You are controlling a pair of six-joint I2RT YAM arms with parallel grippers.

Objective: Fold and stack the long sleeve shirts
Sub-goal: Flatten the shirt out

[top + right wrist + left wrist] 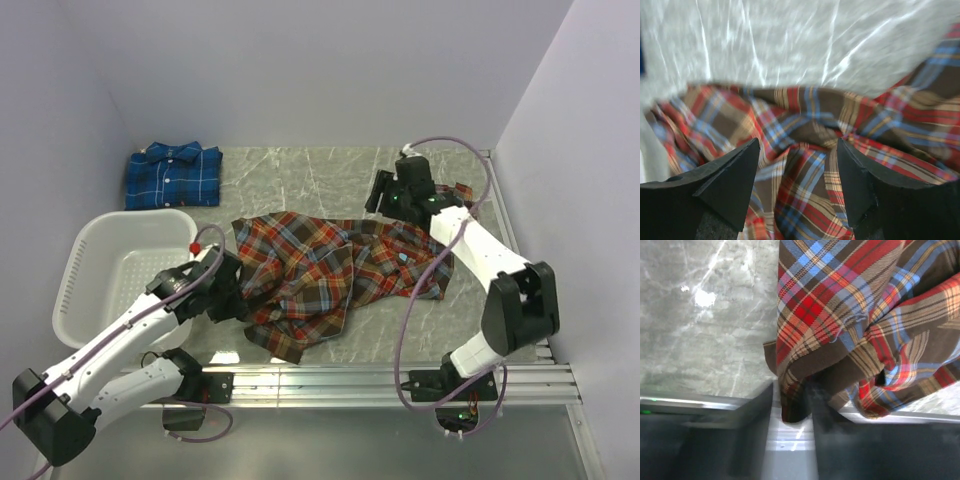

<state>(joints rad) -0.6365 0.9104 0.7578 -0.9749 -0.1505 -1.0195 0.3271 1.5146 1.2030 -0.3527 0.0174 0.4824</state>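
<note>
Table (pixel 300 180): grey stone-look top with pale veins, glossy, with glare spots. A ribbed aluminium rail (pixel 330 382) runs along its near edge at the bottom of the frame. Plain pale lavender walls (pixel 300 70) close it in on three sides.

Red-orange shirt (pixel 320 275): soft woven plaid with brown and blue checks. It lies crumpled and bunched mid-frame, one part reaching right under the right arm. There is a small pale-blue patch on it right of centre, too small to read.

Blue shirt (pixel 172 176): plaid with white lines, folded into a neat rectangle, collar showing. It sits at upper left, well apart from the red one.

White basket (pixel 72 285): hard plastic with slotted walls, a perforated floor and rounded corners, at the left of the frame.

Left gripper (pixel 790 388): at the red shirt's left edge. The wrist view is motion-blurred; the dark fingers are parted, with a hanging fold of cloth in the gap and light showing beside it.

Right gripper (pixel 798 145): black wedge-shaped fingers spread wide over the cloth, nothing between them.
</note>
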